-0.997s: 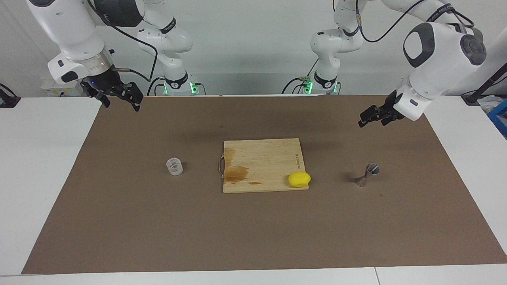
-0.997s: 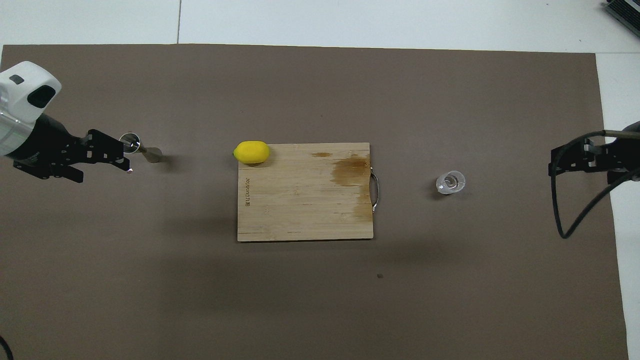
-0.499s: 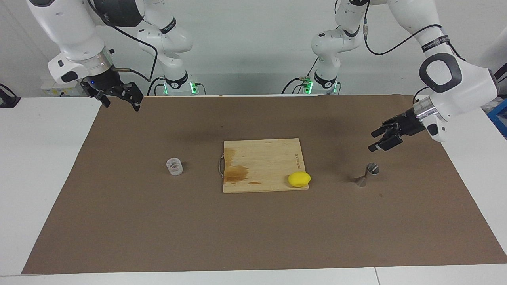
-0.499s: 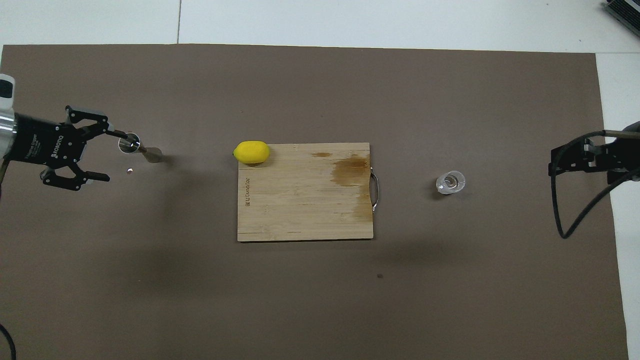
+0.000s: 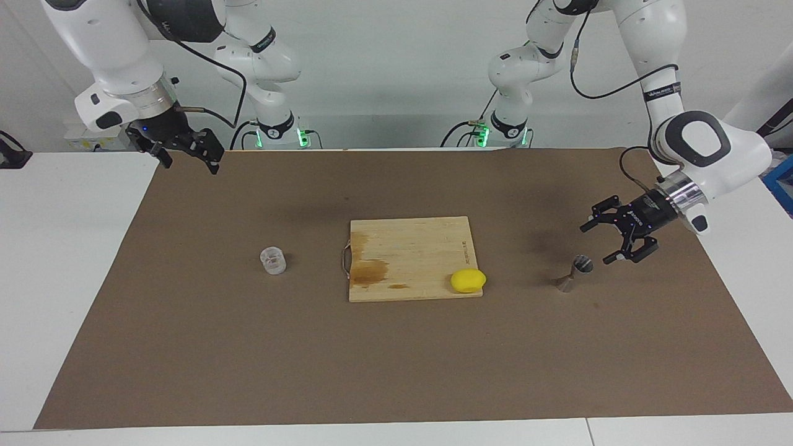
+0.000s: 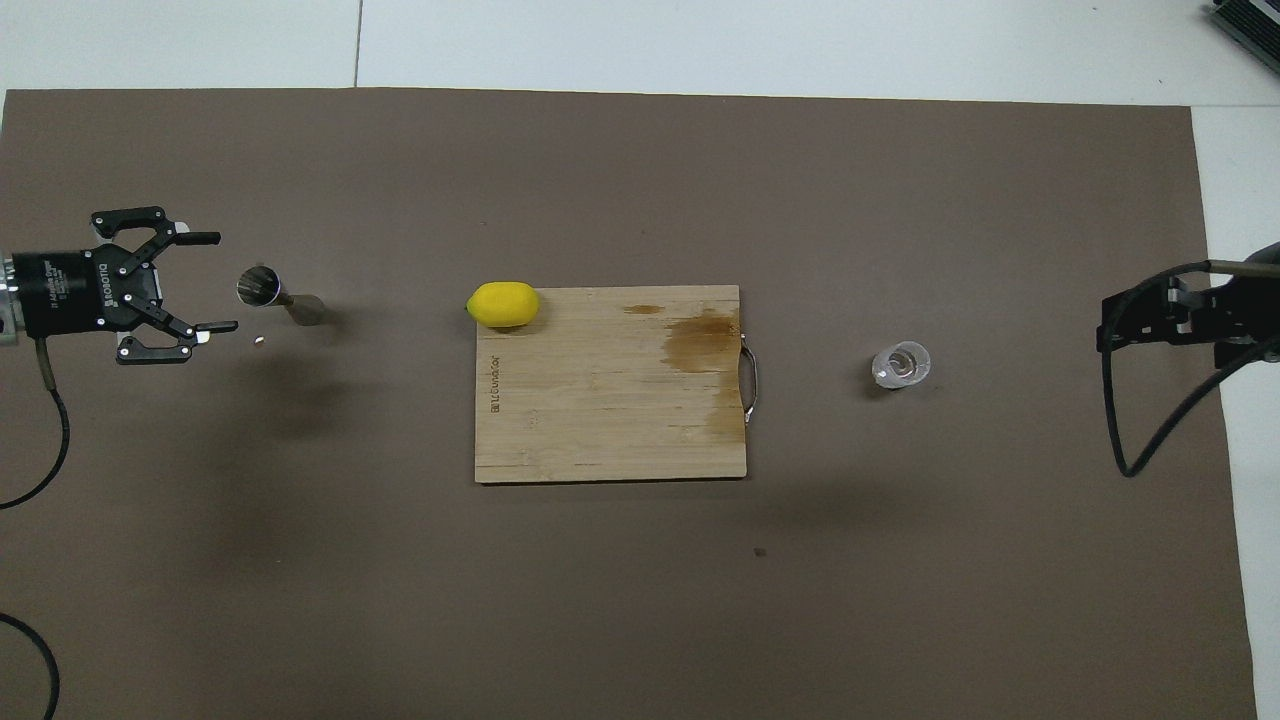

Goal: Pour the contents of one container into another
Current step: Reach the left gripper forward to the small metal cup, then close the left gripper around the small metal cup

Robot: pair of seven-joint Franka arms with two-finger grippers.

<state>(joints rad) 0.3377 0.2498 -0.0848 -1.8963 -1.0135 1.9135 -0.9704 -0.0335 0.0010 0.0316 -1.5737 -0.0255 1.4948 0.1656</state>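
L pincer [image 5: 596, 243] agape beside jigger [image 5: 574, 272]

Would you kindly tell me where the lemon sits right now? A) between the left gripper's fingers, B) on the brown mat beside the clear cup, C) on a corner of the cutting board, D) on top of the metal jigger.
C: the lemon rests on a corner of the cutting board, at the end toward the jigger, apart from the open left gripper.
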